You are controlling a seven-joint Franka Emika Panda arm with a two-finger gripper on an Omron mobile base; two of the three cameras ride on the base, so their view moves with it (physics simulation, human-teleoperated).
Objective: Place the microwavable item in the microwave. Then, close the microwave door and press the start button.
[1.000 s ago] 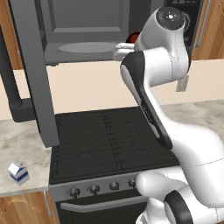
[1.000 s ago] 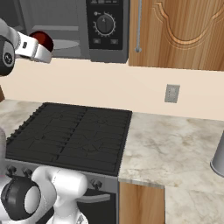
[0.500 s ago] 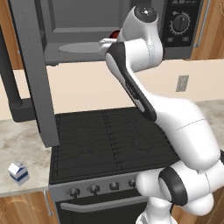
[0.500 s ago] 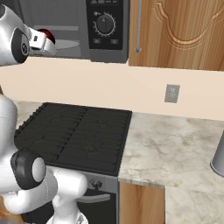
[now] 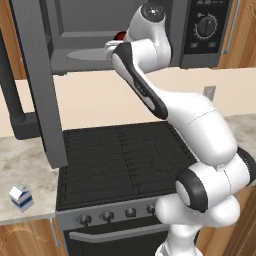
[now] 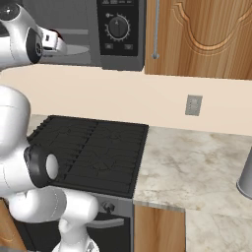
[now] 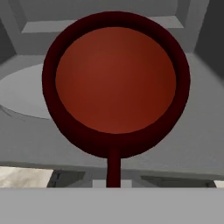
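The microwavable item, a dark red bowl (image 7: 116,83), hangs in front of the hand camera, and a red stem runs from it down to the bottom edge. My gripper (image 6: 54,40) is shut on it at the mouth of the microwave (image 5: 150,55). From the left base view only a sliver of the bowl (image 5: 120,36) shows behind the arm. The pale turntable (image 7: 22,94) lies beyond it and to the left on the grey cavity floor. The microwave door (image 5: 37,85) stands swung open on the left. The black panel with its dial (image 6: 118,27) is to the right.
A black stove (image 5: 120,155) with front knobs sits below the microwave. A white-and-blue milk carton (image 5: 21,196) stands on the counter left of the stove. A grey cylinder (image 6: 246,177) is at the far right of the marble counter, below a wooden cabinet (image 6: 202,34).
The arm has swung left and reached further forward, carrying the red bowl from the right side of the opening into the microwave's mouth. The gripper has stayed shut.
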